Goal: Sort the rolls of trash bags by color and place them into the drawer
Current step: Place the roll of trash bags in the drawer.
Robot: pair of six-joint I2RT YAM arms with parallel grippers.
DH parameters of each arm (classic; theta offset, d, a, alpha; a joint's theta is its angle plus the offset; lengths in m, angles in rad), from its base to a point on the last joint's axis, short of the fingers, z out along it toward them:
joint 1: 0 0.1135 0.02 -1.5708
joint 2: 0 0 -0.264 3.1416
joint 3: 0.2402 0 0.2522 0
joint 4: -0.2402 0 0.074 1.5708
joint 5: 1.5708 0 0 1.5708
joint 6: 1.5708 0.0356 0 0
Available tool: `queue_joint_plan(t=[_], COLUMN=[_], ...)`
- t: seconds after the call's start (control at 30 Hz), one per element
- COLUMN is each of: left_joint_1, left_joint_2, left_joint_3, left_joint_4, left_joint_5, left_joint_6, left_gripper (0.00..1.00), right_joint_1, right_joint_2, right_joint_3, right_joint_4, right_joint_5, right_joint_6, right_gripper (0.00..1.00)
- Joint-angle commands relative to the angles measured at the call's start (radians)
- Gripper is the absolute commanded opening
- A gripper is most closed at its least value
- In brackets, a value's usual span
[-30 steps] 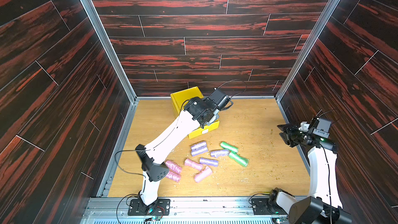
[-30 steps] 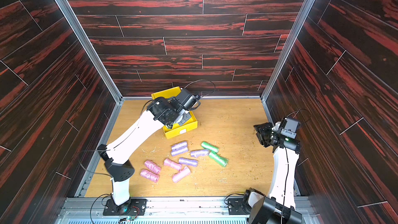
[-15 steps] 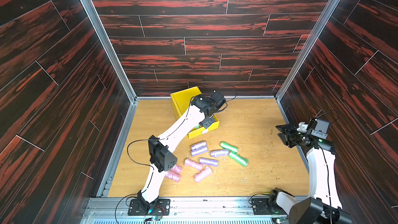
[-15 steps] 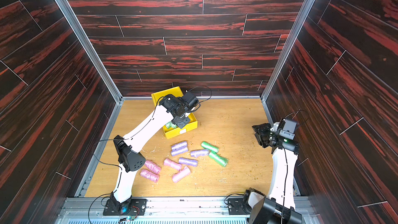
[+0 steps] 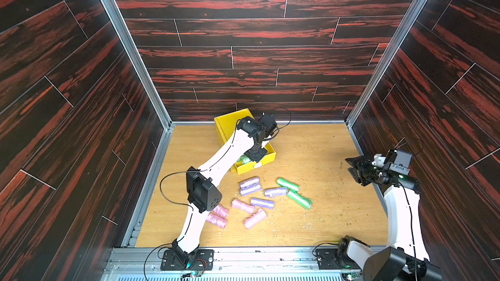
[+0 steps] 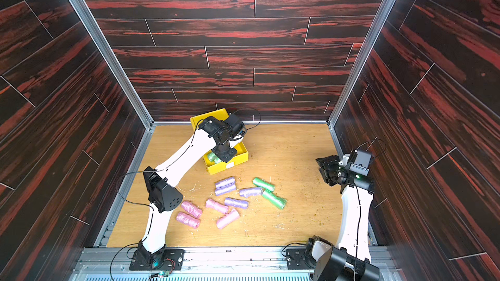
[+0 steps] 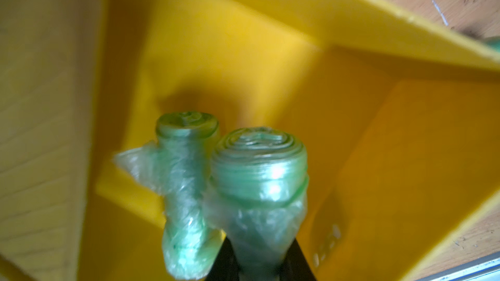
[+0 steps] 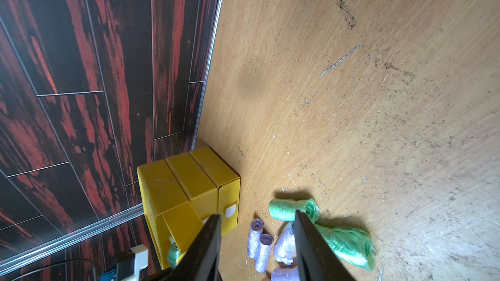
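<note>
L arm [image 5: 224, 155], now dropped into the pulled-out drawer [image 5: 243, 170], has left claw [image 7: 261, 244] clenched on a green roll [image 7: 258, 168] beside a 2nd green roll [image 7: 186, 185]; loose wrap could snag at release, dragging it back out.

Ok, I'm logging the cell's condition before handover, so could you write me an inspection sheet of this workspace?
Surface: light wood tabletop, stained.
Job's things: yellow drawer chest at the back; its open drawer has the held green roll beside a second green roll; on the tabletop four pink rolls, four purple rolls, two loose green rolls.
Clutter: small shreds and specks on the wood; nothing else seen.
Grippers: left gripper shut on the held green roll in the open drawer; right gripper open, empty, off to the right.
Cables: black cable hangs in a free loop off the left arm.
Surroundings: dark red-streaked wall panels, metal corner posts.
</note>
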Motion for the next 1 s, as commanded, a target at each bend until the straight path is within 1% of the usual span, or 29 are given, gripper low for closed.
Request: queue_joint_plan(t=[0.0,0.13,0.27,0.43,0.67,0.83,0.97], left_joint_1=[0.009,0.017,0.028,0.049,0.053,0.053,0.053], left_joint_2=[0.024,0.043,0.042,0.039,0.075,0.08,0.072], left_joint_3=[-0.001,-0.008,-0.026,-0.022,0.02,0.025,0.01], left_joint_4=[-0.036,-0.04,-0.045,-0.04,-0.023,0.011,0.039], left_joint_5=[0.025,0.001,-0.08,-0.155,-0.25,-0.294,-0.295], left_joint_6=[0.015,0.023,0.024,0.029,0.053,0.082,0.107], left_gripper=[0.18,0.21,0.21,0.21,0.2,0.21,0.23], right_joint_1=[0.005,0.006,0.006,0.007,0.007,0.006,0.007], right_joint_2=[0.006,0.01,0.012,0.014,0.016,0.018,0.018], right_joint_3=[0.001,0.001,0.004,0.007,0.01,0.017,0.016], right_joint_4=[0.004,0.004,0.004,0.007,0.009,0.005,0.006], right_joint_5=[-0.01,-0.009,-0.007,-0.007,-0.003,-0.002,-0.001], right_joint_6=[-0.005,-0.006,-0.006,-0.003,0.0,-0.004,-0.003], right_gripper=[0.48,0.48,0.48,0.48,0.48,0.48,0.48])
